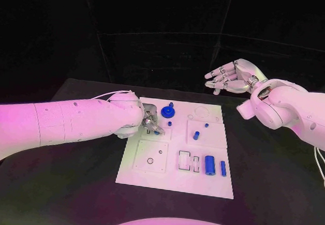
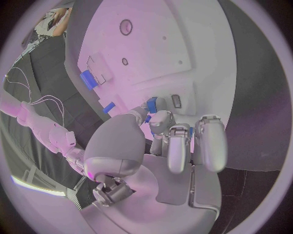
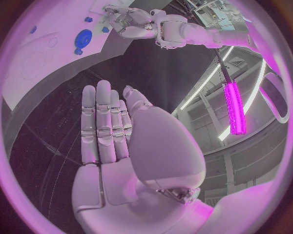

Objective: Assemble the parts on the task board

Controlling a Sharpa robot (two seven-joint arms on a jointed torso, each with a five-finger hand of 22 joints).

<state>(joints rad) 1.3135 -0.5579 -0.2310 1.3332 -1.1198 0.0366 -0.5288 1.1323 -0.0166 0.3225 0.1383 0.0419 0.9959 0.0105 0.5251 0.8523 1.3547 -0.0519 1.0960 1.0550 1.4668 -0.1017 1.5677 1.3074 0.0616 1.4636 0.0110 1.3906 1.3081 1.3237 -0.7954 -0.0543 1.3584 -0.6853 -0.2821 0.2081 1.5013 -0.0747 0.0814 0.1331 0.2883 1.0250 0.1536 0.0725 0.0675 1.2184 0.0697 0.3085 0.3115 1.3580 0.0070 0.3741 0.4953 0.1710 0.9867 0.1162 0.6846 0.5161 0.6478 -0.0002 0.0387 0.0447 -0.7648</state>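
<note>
The white task board (image 1: 174,176) lies in the middle of the table. My left hand (image 1: 151,122) hangs low over its far left part, fingers curled down beside a small slot (image 2: 176,101). A bit of blue (image 2: 151,104) shows just past the fingertips (image 2: 160,118); I cannot tell whether it is held or stands on the board. A round blue part (image 1: 168,111) and two short blue pegs (image 1: 196,135) stand on the far half. A blue cylinder (image 1: 209,165) and a thin blue bar (image 1: 223,168) lie near the right edge. My right hand (image 1: 229,77) is raised beyond the board, fingers apart, holding nothing.
Black table (image 1: 278,172) surrounds the board on all sides. My right forearm (image 1: 297,114) hangs over the table's far right. From the right wrist view, the board (image 3: 36,53), the round blue part (image 3: 83,36) and my left hand (image 3: 129,23) lie well ahead.
</note>
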